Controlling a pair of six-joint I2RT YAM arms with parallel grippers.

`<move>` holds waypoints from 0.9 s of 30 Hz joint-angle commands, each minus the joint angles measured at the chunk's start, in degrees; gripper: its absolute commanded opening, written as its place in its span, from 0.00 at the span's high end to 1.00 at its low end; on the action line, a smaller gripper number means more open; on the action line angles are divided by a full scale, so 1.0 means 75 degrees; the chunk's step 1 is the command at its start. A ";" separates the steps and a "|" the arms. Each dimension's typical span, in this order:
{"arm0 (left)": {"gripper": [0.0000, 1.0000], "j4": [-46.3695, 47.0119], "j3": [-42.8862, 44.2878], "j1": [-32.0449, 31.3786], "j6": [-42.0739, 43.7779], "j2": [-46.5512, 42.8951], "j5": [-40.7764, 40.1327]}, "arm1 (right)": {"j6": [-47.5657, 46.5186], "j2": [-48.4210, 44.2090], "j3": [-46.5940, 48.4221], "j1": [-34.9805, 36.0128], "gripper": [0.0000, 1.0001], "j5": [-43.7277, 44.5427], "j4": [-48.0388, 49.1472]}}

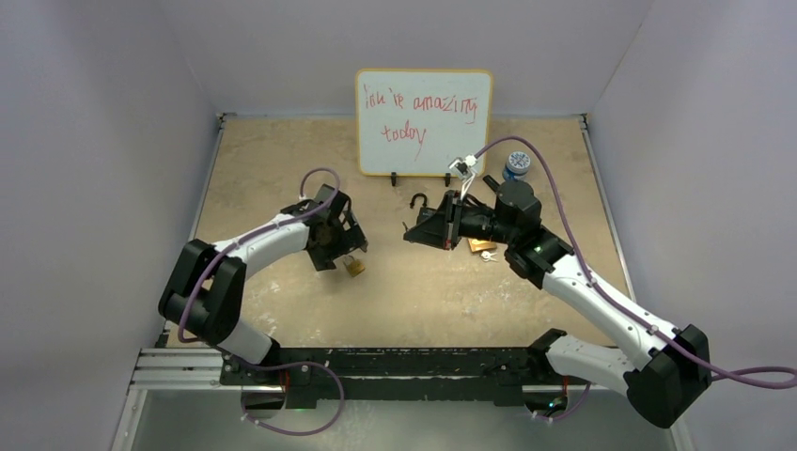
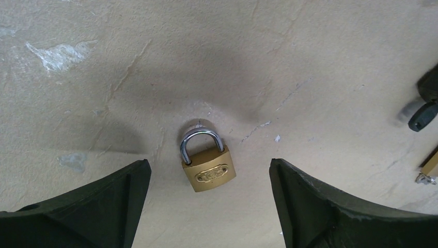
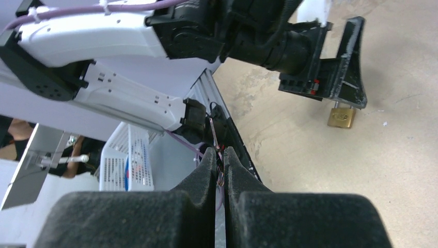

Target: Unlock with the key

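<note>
**Right jaws pinching the key, padlock lying between the left jaws**

Closest to the lens, the right gripper (image 3: pixel 219 155) is filling the bottom of its own wrist view, its two black fingers (image 3: pixel 155 217) pressing together on a thin sliver of metal that looks like the key (image 3: pixel 219 169). Only its edge is showing at the tips, so I cannot make out which way the blade is facing. The gripper is hanging above the table (image 1: pixel 282 160), pointing across at the other arm.

The left gripper (image 2: pixel 208 164) is reaching down with its jaws spread wide apart, gripping nothing. The brass padlock (image 2: pixel 208 173) is lying flat on the table right between those jaws, touching neither finger. Its shackle is sitting closed and pointing toward the wrist, with the label side facing up.

From above, the padlock is showing just past the left fingertips, well apart from the right jaws. Behind the right jaws, under that wrist, a small brass piece (image 1: pixel 479 246) is lying with some loose keys. Farther back, beyond both grippers, a whiteboard (image 1: pixel 424 122) is standing upright with a blue-capped bottle (image 1: pixel 516 165) beside it.
</note>
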 commanded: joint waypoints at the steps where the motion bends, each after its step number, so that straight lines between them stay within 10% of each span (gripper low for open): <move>1: 0.12 0.0203 0.0088 -0.0029 0.0035 0.0186 0.0018 | -0.0334 -0.0103 -0.0140 -0.0005 1.00 -0.0732 0.0808; 27: 0.33 -0.0864 0.0795 -0.0653 -0.1099 0.1024 -0.1390 | -0.0474 -0.0073 -0.0299 -0.0005 1.00 -0.1898 0.1431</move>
